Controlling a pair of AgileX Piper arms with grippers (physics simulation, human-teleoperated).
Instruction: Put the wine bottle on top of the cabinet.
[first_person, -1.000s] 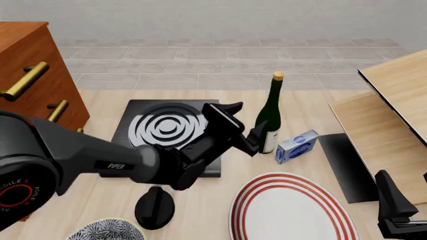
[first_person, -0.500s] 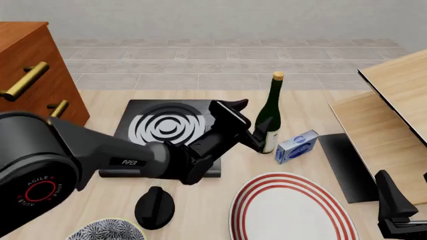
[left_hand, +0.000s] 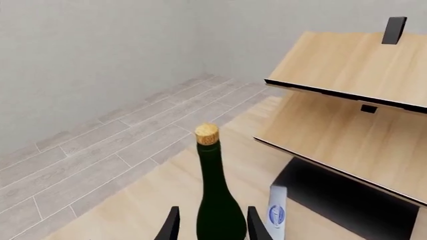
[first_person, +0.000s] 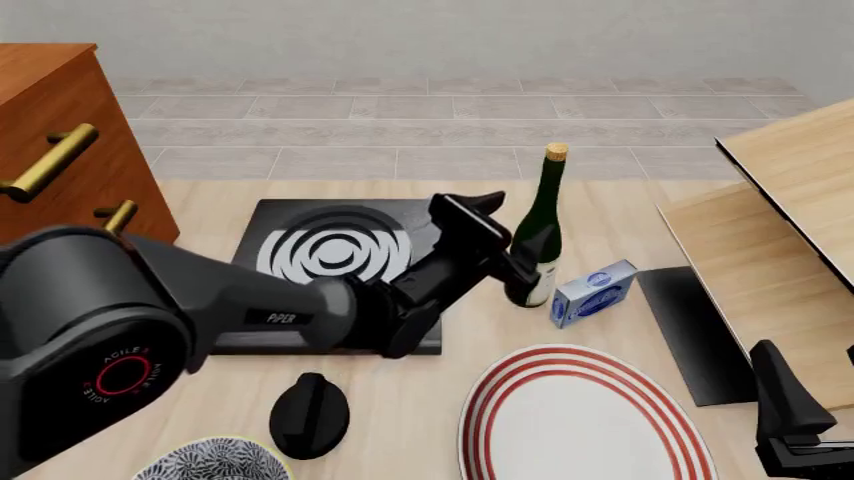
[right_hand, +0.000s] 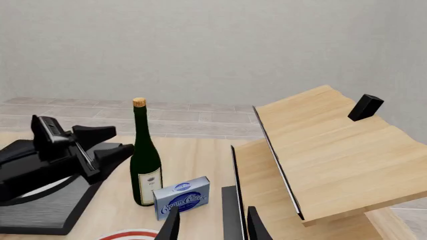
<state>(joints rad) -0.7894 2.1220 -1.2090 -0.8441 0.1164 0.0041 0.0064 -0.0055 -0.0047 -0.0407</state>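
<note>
Bottle (first_person: 539, 228) stands upright on the table (first_person: 400, 420), between the black burner pad (first_person: 334, 262) and the blue box (first_person: 595, 292), its cork at top and white label low on the body. Not on the cabinet.

Biggest first: cabinet (first_person: 60, 150) sits at far left in front view, reddish-brown w/ brass handles, well apart from the bottle. Pale shelf unit (first_person: 787, 230) w/ black edges fills the right side. My left arm reaches across the burner pad from the left; left gripper (first_person: 514, 262) is at the bottle's mid to upper body. In left wrist view the fingers (left_hand: 169, 226) sit either side of the glass w/ slim gaps showing, so jaws are open just short of the bottle, not clamped as far as I can see. Bottle is lined up with the gap between them there (left_hand: 217, 200).

Red-striped plate (first_person: 581, 415) lies near me, front of the bottle. Patterned bowl (first_person: 214, 462) at the near-left edge, partly cut off. Black knob-like thing (first_person: 311, 412) beside it, just off the pad's near edge. Blue box is just beside the bottle's base, on its right; can't tell if touching.

Right gripper (right_hand: 212, 226) is low at the near-right corner, away from everything; jaws apart, nothing between them.
</note>
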